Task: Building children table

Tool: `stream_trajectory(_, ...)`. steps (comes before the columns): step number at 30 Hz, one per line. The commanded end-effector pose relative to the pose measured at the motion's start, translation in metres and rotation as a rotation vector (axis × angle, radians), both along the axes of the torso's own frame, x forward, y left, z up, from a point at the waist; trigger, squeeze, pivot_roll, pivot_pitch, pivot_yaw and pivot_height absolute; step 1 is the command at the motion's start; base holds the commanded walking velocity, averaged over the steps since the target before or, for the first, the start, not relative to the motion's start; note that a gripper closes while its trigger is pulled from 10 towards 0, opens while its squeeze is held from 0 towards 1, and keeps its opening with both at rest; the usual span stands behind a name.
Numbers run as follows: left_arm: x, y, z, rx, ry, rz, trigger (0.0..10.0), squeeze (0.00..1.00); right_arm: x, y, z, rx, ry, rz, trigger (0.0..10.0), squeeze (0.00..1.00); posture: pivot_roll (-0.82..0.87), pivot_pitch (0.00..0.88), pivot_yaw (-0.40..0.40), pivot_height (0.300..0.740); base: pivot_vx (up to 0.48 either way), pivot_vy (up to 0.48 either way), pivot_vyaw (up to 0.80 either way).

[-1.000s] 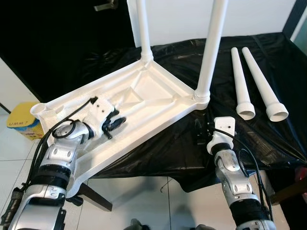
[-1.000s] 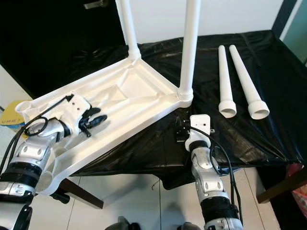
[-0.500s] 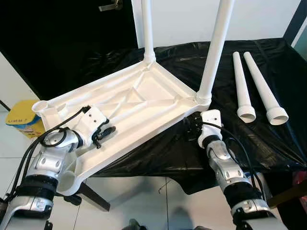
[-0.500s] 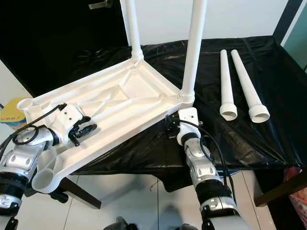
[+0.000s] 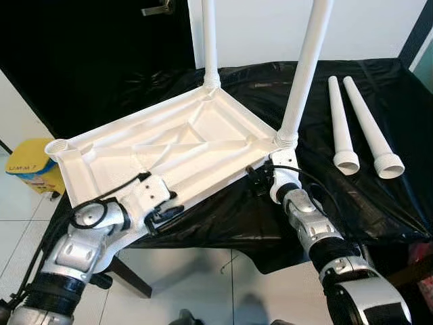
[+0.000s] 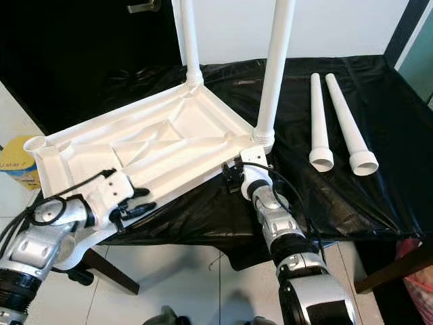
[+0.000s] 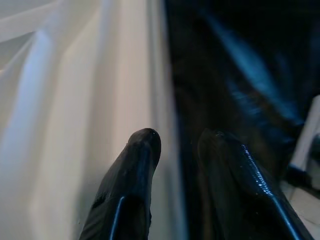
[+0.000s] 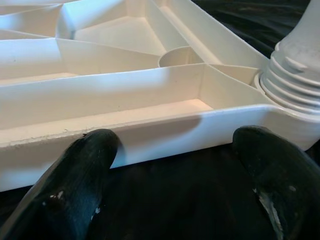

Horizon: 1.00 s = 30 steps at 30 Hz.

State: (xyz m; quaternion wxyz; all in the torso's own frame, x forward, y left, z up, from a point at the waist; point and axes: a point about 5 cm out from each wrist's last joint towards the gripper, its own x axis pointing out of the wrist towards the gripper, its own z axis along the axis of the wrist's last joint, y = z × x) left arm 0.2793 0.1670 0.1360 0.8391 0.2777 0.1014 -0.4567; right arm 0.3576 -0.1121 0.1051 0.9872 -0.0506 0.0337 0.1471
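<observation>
The white plastic tabletop (image 5: 203, 128) lies upside down on a table draped in black cloth (image 5: 379, 203). Two white legs stand screwed into it, one at the far corner (image 5: 210, 40) and one at the right corner (image 5: 308, 61). Two loose legs (image 5: 338, 122) (image 5: 365, 122) lie side by side on the cloth to the right. My left gripper (image 5: 169, 213) is at the tabletop's near rim, slightly open, with the rim's edge running between its fingertips (image 7: 142, 150). My right gripper (image 5: 257, 181) stands open, facing the rim beside the right leg's threaded base (image 8: 295, 75).
A yellow container (image 5: 30, 169) stands on the tiled floor at the left. Behind the table are a dark door and a white wall. The tabletop's near-left part overhangs the cloth-covered table's edge.
The left gripper has drawn back from inside the tabletop to its near rim. The right gripper has moved forward and left to the rim by the leg's base. The camera has shifted.
</observation>
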Motion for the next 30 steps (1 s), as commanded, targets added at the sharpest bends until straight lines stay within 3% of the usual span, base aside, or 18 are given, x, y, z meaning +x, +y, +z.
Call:
stream_trajectory(1, -0.005, -0.005, -0.003, -0.009, 0.029, -0.014, 10.0, 0.00, 0.002, 0.009, 0.002, 0.003, -0.004, 0.042, 10.0, 0.00, 0.08, 0.034, 0.012, 0.740, 0.000, 0.000, 0.00)
stream_trajectory(6, -0.011, -0.023, -0.003, -0.072, 0.039, -0.021, 10.0, 0.00, 0.004, 0.016, 0.003, 0.018, 0.019, 0.093, 10.0, 0.00, 0.10, 0.031, 0.002, 0.740, 0.000, 0.000, 0.00)
stream_trajectory(7, -0.016, -0.034, -0.004, -0.104, 0.054, -0.039, 10.0, 0.00, 0.005, 0.019, 0.003, 0.011, 0.022, 0.117, 10.0, 0.00, 0.10, 0.032, 0.000, 0.740, 0.000, 0.000, 0.00)
stream_trajectory(15, -0.022, -0.052, -0.004, -0.158, 0.080, -0.064, 10.0, 0.00, 0.006, 0.019, 0.002, 0.003, 0.017, 0.120, 10.0, 0.00, 0.10, 0.031, 0.000, 0.740, 0.000, 0.000, 0.00)
stream_trajectory(19, -0.022, -0.054, 0.003, -0.189, 0.074, -0.069, 10.0, 0.00, 0.006, 0.018, 0.001, 0.002, 0.015, 0.115, 10.0, 0.00, 0.10, 0.029, 0.003, 0.740, 0.000, 0.000, 0.00)
stream_trajectory(21, -0.012, -0.046, 0.021, -0.236, 0.026, -0.035, 10.0, 0.00, 0.003, 0.012, -0.002, -0.004, -0.003, 0.081, 10.0, 0.00, 0.09, 0.028, 0.007, 0.740, 0.000, 0.000, 0.00)
stream_trajectory(27, 0.007, -0.025, 0.039, -0.244, -0.067, 0.082, 10.0, 0.00, -0.003, 0.001, -0.007, -0.001, -0.039, 0.007, 10.0, 0.00, 0.08, 0.033, 0.016, 0.740, 0.000, 0.000, 0.00)
stream_trajectory(30, 0.031, 0.012, 0.049, -0.159, -0.152, 0.247, 10.0, 0.00, -0.014, -0.016, -0.014, 0.037, -0.085, -0.146, 10.0, 0.00, 0.07, 0.043, 0.024, 0.740, 0.000, 0.000, 0.00)
